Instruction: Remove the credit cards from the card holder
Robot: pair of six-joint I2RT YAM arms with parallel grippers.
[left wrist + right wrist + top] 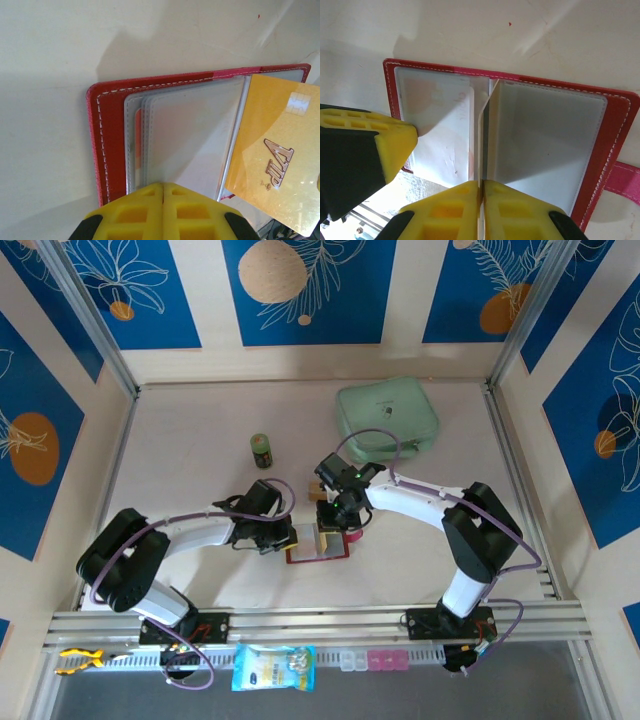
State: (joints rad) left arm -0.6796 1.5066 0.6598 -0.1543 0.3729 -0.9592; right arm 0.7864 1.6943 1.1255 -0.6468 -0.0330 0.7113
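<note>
Card holder [107, 150] looks matt; plastic sleeves [190, 135] and credit card [275, 150] glossy.

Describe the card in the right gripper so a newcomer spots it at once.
On the table, look near the front middle for the open red card holder. The yellow-orange card stands on edge at its fold, pinched by the right gripper; unlike the clear sleeves around it, it is opaque and reads VIP.

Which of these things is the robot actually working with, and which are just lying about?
In the job:
- open red card holder with clear plastic sleeves
- gold-yellow plastic VIP card, pinched in the right gripper
- left gripper, shut, resting on the sleeves

Lying about:
- mint-green zipped pouch
- small dark-green jar
- blue snack packet by the front rail
</note>
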